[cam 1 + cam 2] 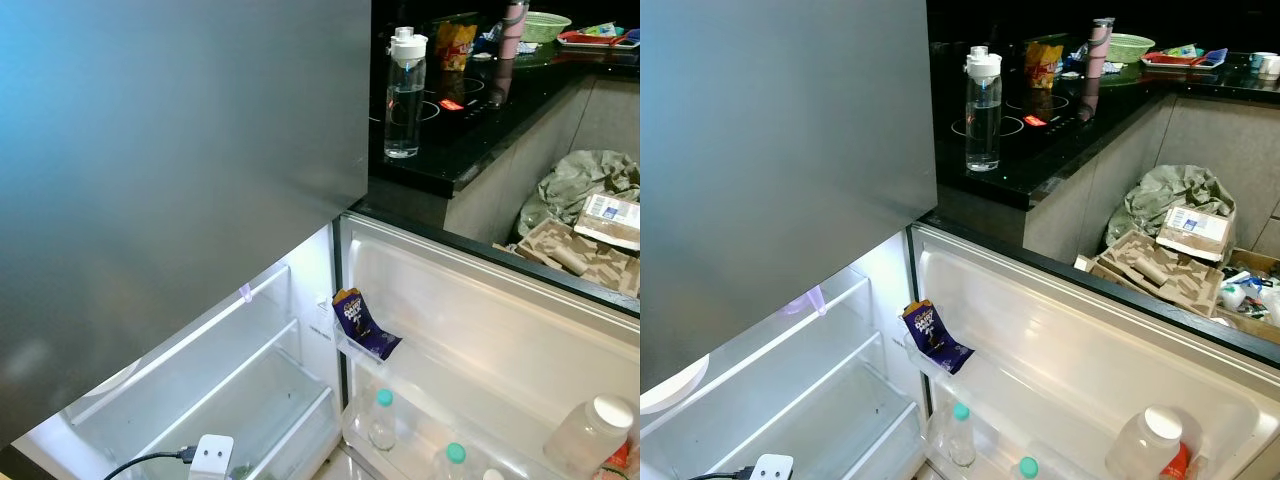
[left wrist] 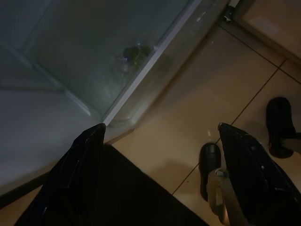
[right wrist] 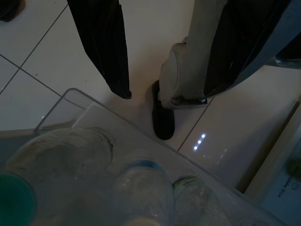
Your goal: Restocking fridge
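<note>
Step in hand, as I judge it: survey before restock, nothing held, no item picked yet. Grey fridge upper door (image 1: 180, 180) fills the upper left of the head view; lower compartment is open, lit white interior with clear shelves (image 1: 250, 370) at lower centre, mostly bare. Open lower door with white inner lining (image 1: 500, 340) runs across the lower right; its upper rack holds a purple chocolate wrapper (image 1: 358, 322), its bottom rack holds small clear bottles with teal caps (image 1: 382, 418) and a larger translucent white-capped jar (image 1: 592, 432). Likely stock: clear water bottle with white lid (image 1: 405, 95) upright on the black glossy countertop (image 1: 470, 130), upper centre of frame, well apart from both grippers. White plug adapter with black cable (image 1: 210, 455) at bottom edge. Left gripper (image 2: 160, 141) hangs low, fingers spread wide with nothing between them, pointing at tan floor tiles (image 2: 211, 94) beside the fridge's lower edge. Right gripper (image 3: 169, 61) also hangs low and empty, fingers apart, above the door's bottom rack of bottles, robot foot and white tiles beyond. Next move calls for turning toward the counter, raising an arm, and closing on the water bottle's body; then a free slot in the door rack. Risk: smooth, tall bottle, easy to tip.
</note>
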